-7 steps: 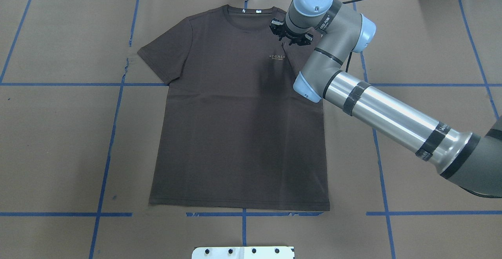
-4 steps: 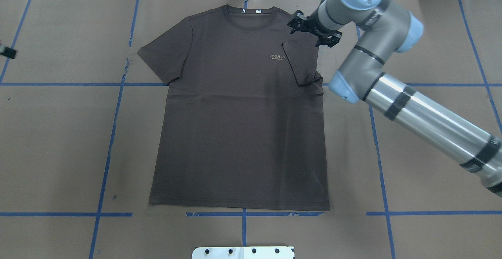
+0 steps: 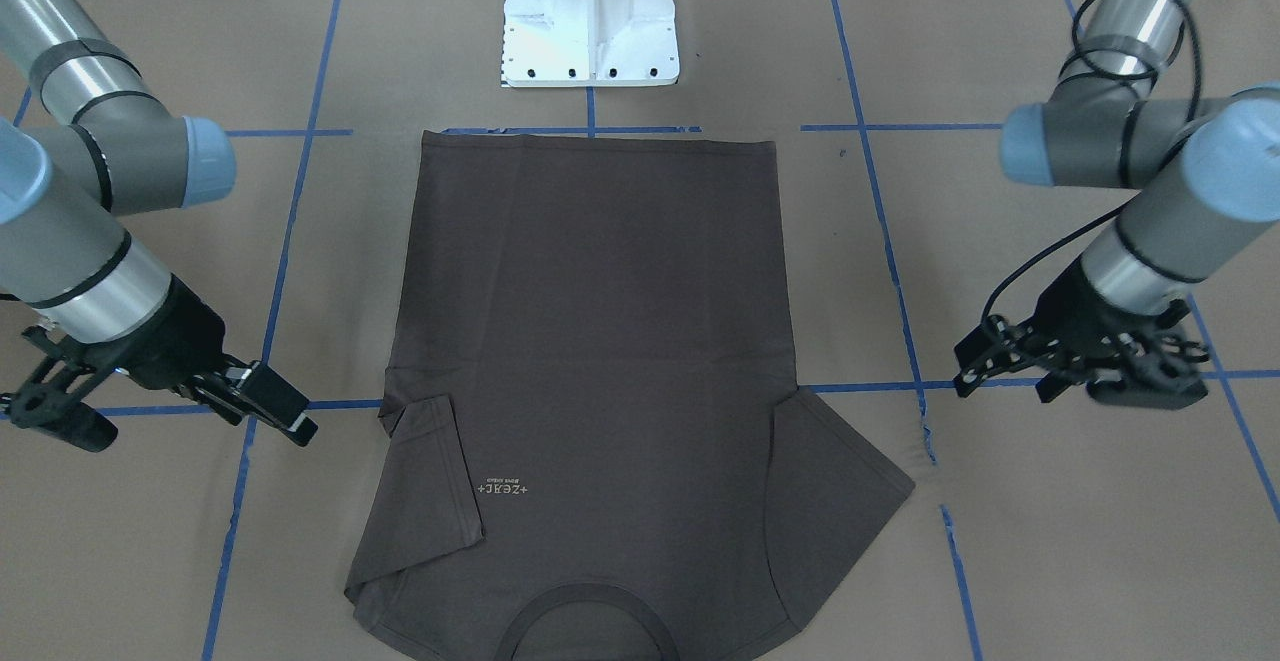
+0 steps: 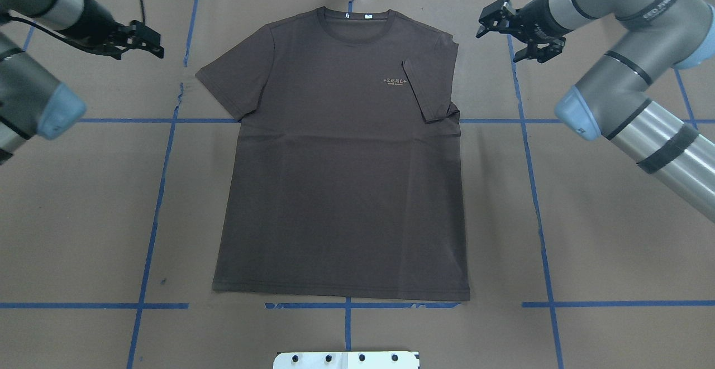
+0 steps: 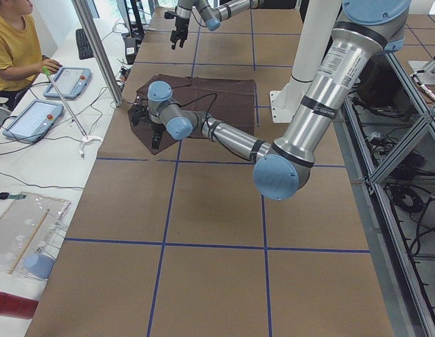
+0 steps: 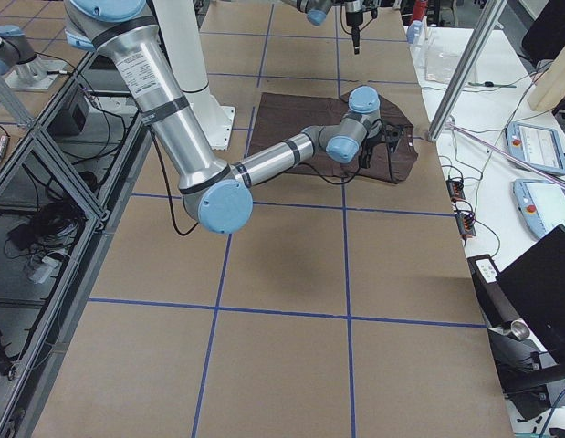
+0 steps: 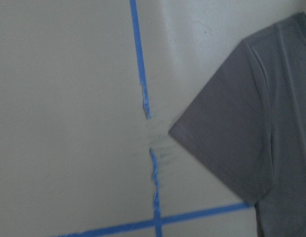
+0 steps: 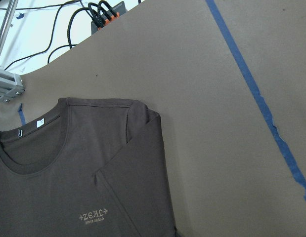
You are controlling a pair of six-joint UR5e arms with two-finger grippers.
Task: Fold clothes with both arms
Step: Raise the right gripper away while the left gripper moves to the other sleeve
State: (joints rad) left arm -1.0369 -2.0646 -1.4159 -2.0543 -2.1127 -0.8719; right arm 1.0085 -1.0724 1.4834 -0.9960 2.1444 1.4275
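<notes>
T-shirt point(image 4: 335, 190) flat at overhead mid-frame, collar toward top edge, long axis top-to-bottom. Spread sleeve point(image 4: 229, 87) right of and just below left gripper point(image 4: 156, 42), upper left, nearer, fingers apart, empty. Right gripper point(image 4: 498, 44) upper right, likewise parted, empty.

1 T-shirt point(image 4: 341, 190); 2 arms: left arm point(image 4: 28, 92), right arm point(image 4: 659, 134); 2 grippers: left gripper point(image 4: 155, 41), right gripper point(image 4: 499, 44); 1 person point(image 5: 13, 45).

Robotics lab. Evidence: robot arms point(image 4: 642, 118) on white bolted pedestal point(image 3: 590, 11); paper-covered table point(image 4: 84, 218) with blue tape point(image 4: 149, 246) grid; side bench point(image 5: 34, 161) holding control tablets point(image 5: 31, 118); seated person point(image 5: 13, 45); floor cables point(image 5: 407, 200).
</notes>
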